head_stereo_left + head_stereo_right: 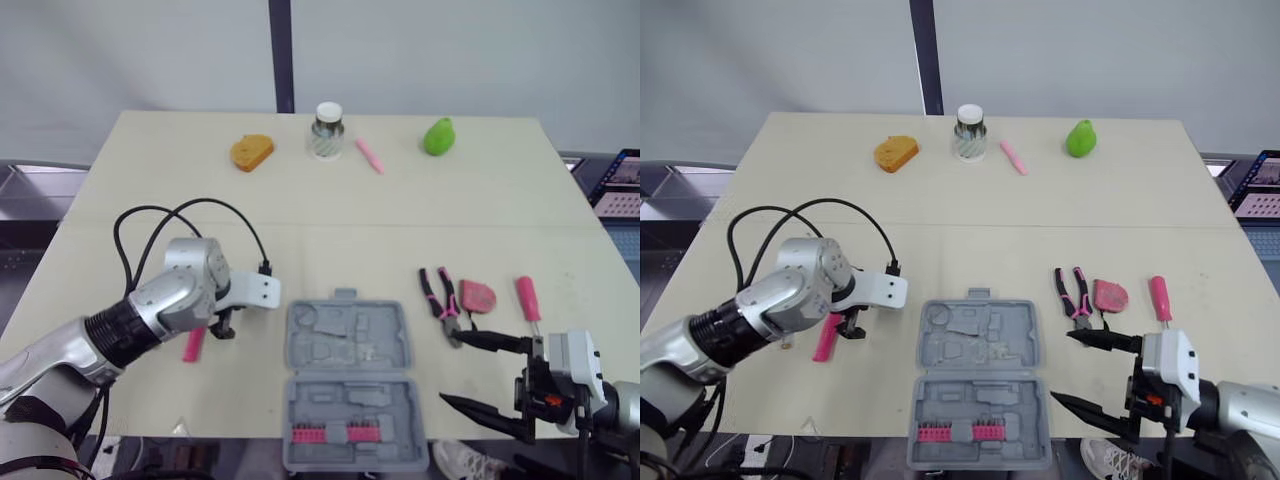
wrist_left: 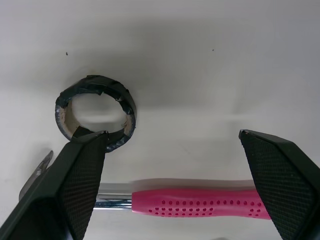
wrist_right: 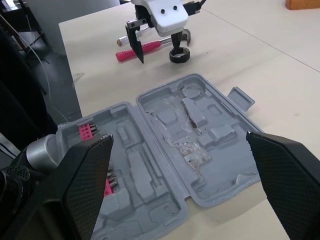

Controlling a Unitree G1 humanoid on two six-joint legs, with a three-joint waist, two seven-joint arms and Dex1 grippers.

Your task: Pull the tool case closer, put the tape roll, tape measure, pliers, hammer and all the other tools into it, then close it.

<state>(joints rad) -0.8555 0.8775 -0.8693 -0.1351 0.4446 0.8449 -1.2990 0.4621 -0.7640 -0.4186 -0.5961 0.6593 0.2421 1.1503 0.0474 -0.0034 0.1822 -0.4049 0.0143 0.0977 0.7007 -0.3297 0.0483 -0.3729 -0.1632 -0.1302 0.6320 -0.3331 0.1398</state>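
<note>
The grey tool case (image 1: 348, 380) lies open at the table's front edge, a row of pink bits in its near half. My left gripper (image 2: 172, 137) is open and points down just left of the case, straddling the pink hammer handle (image 2: 200, 202). The black tape roll (image 2: 95, 82) lies just beyond it, beside one finger. Right of the case lie the pink-and-black pliers (image 1: 440, 300), a pink tape measure (image 1: 477, 297) and a pink screwdriver (image 1: 528, 298). My right gripper (image 1: 475, 375) is open near the case's right side, holding nothing.
Along the far edge stand an orange bread-like piece (image 1: 251, 152), a glass jar (image 1: 326, 131), a pink marker (image 1: 369, 155) and a green pear (image 1: 438, 136). A black cable (image 1: 150, 215) loops over my left arm. A laptop (image 1: 620, 180) sits beyond the table's right side.
</note>
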